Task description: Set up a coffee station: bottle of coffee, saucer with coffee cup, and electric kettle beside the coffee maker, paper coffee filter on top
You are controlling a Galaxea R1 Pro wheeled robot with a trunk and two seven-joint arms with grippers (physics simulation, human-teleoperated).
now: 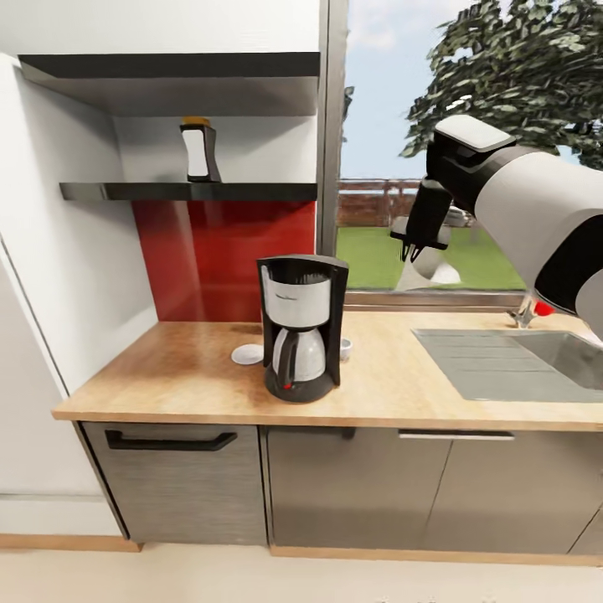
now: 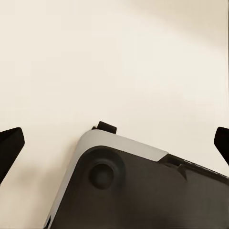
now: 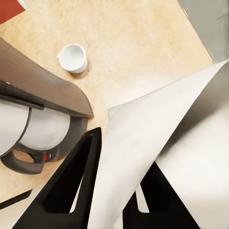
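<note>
— What sits behind the worktop?
— A red backsplash panel (image 1: 224,251), and a window (image 1: 469,151) showing a leafy tree (image 1: 511,67), green lawn (image 1: 377,255) and a wooden fence (image 1: 368,201).
— Below?
— A black drawer handle (image 1: 172,441).

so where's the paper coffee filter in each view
Head view: the paper coffee filter hangs from the right gripper in front of the window, above the kitchen countertop.
Right wrist view: the filter is pinched between the black fingers.
Left wrist view: not in it.
Shared landmark: the coffee maker, with the coffee cup beside it.
</note>
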